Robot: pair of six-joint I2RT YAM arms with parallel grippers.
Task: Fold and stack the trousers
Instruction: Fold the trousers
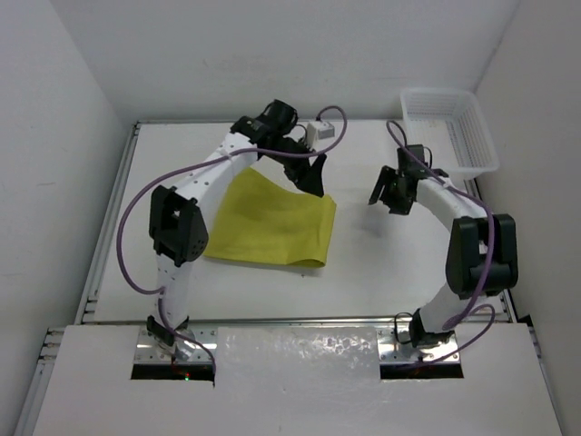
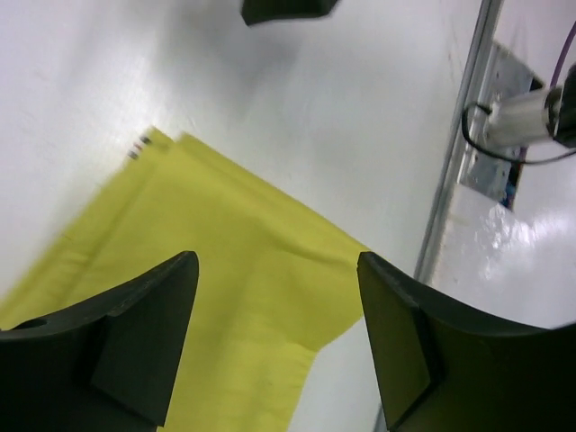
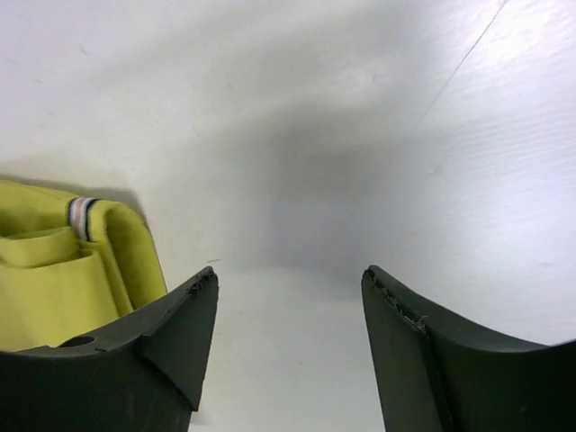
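Note:
The trousers (image 1: 272, 227) lie folded into a flat mustard-yellow rectangle on the white table, left of centre. My left gripper (image 1: 313, 177) hovers over their far right corner with its jaws open. In the left wrist view the yellow cloth (image 2: 207, 270) lies below the gripper (image 2: 277, 261), and nothing is held between the fingers. My right gripper (image 1: 386, 195) stands open over bare table to the right of the trousers. Its wrist view shows the gripper (image 3: 288, 274) empty, a folded corner of the trousers (image 3: 54, 279) at the left, and a bit of striped trim (image 3: 83, 216).
A white mesh basket (image 1: 454, 127) sits at the back right corner of the table. White walls close in the table on the left, back and right. A metal rail (image 2: 454, 171) runs along the table edge in the left wrist view.

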